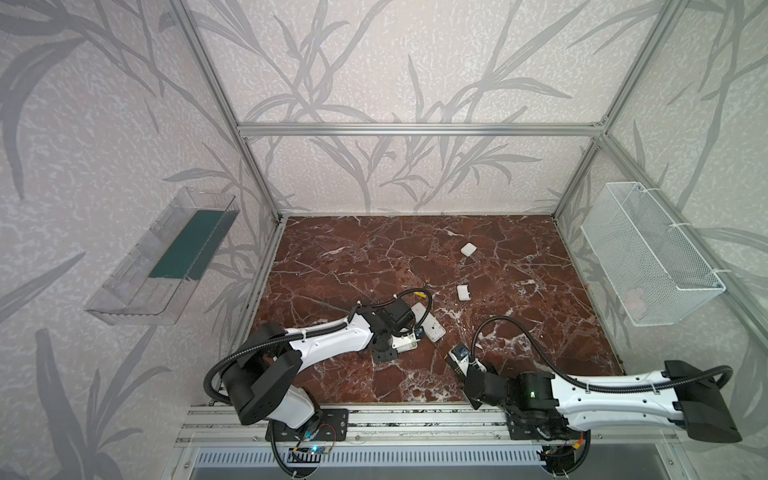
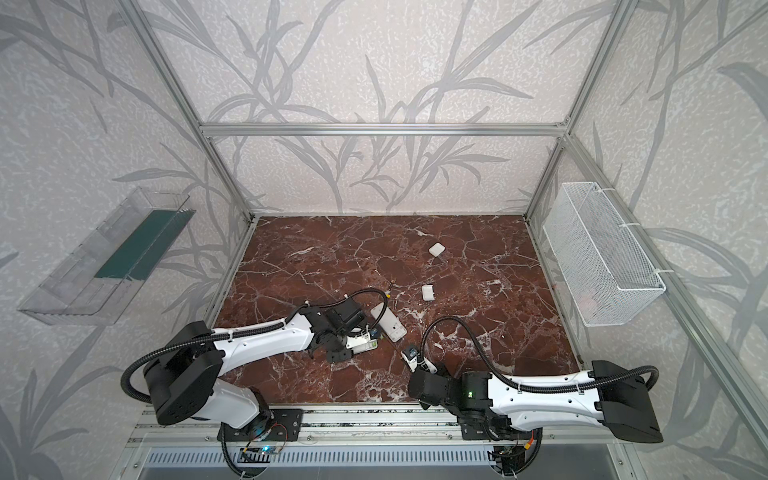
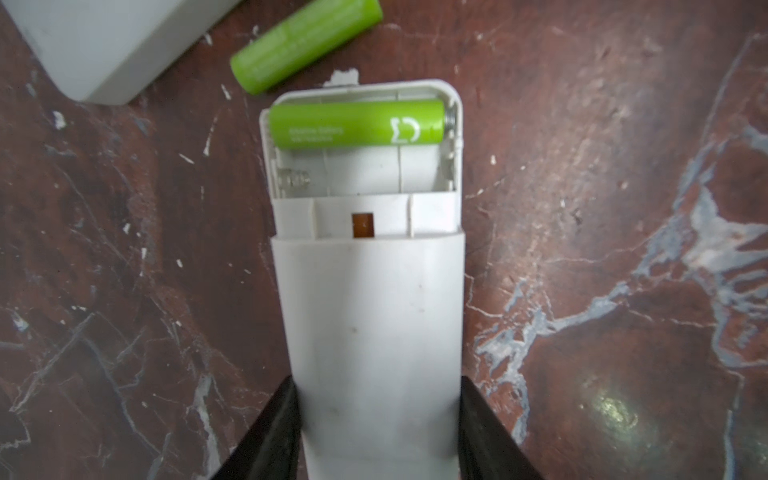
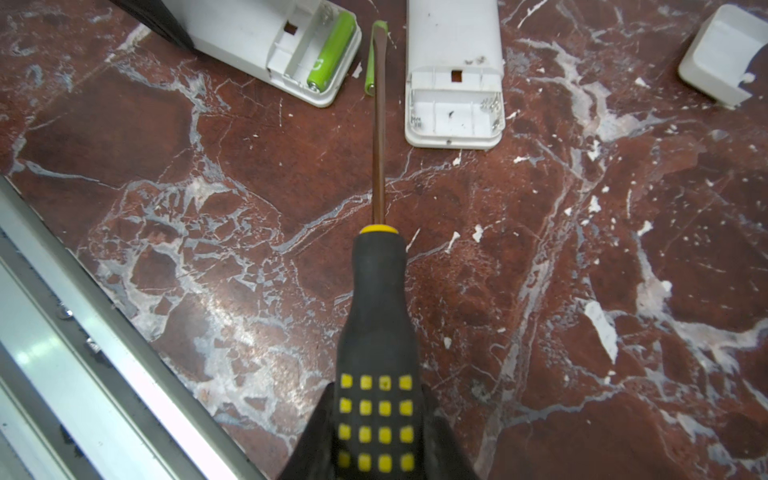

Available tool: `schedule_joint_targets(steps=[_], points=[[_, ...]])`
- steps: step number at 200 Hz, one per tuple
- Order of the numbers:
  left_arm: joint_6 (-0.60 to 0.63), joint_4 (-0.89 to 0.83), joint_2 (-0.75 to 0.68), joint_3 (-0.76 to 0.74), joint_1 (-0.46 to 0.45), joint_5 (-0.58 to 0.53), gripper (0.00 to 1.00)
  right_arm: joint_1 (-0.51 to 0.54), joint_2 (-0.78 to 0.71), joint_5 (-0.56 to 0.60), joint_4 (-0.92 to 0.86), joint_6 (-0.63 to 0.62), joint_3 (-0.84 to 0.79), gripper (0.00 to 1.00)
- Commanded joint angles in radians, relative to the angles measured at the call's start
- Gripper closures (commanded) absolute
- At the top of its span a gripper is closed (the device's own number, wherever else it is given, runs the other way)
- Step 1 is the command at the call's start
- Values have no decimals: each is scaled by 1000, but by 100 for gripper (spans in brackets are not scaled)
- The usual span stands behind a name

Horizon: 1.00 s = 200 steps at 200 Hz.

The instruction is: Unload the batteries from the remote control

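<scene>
1. Table [image 3: 602, 249]: red-brown marble pattern with white veins.
2. Held remote [image 3: 365, 311]: white, flat on the table, back up. The left gripper [image 3: 378, 419] clamps its body between both fingers. The uncovered battery bay is at the end farthest from those fingers.
3. Second remote [image 4: 455, 70]: white, bay uncovered and empty. It lies ahead of the right gripper [image 4: 376, 436], beside the held remote.
4. Screwdriver [image 4: 376, 291]: black handle with yellow squares, grasped by the right gripper, shaft pointing away from it towards the gap between the remotes.
5. Covers [image 1: 467, 249] [image 1: 463, 292]: small, white, well beyond both grippers.
6. Seated battery [image 3: 355, 124]: slim lime-green cylinder with white print, crosswise in the bay slot farthest from the left gripper. The nearer slot shows a bare spring.
7. Loose battery [image 3: 305, 43]: lime-green, on the table just past the held remote's open end.
</scene>
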Motion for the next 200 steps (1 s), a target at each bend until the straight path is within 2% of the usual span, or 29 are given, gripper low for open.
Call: schedule_joint_targets(steps=[1,29,46,60,87,161,200], points=[[-13,-33,-8,-7,2,10,77,-17,4,-29,-12,-17,34,100],[-77,-61,4,29,3,42,76,-40,19,-60,-15,-28,48,100],[-137,-52,16,60,3,91,69,-51,31,-68,-23,-22,60,100],[-188,-59,37,94,3,141,59,-60,36,-79,-27,-16,70,100],[-233,-75,67,137,3,171,35,-60,45,-84,-46,-11,89,100],[-254,-102,105,143,12,134,35,-60,20,-136,-122,7,92,100],[-295,-85,91,160,58,167,35,-60,26,-181,-130,17,84,100]])
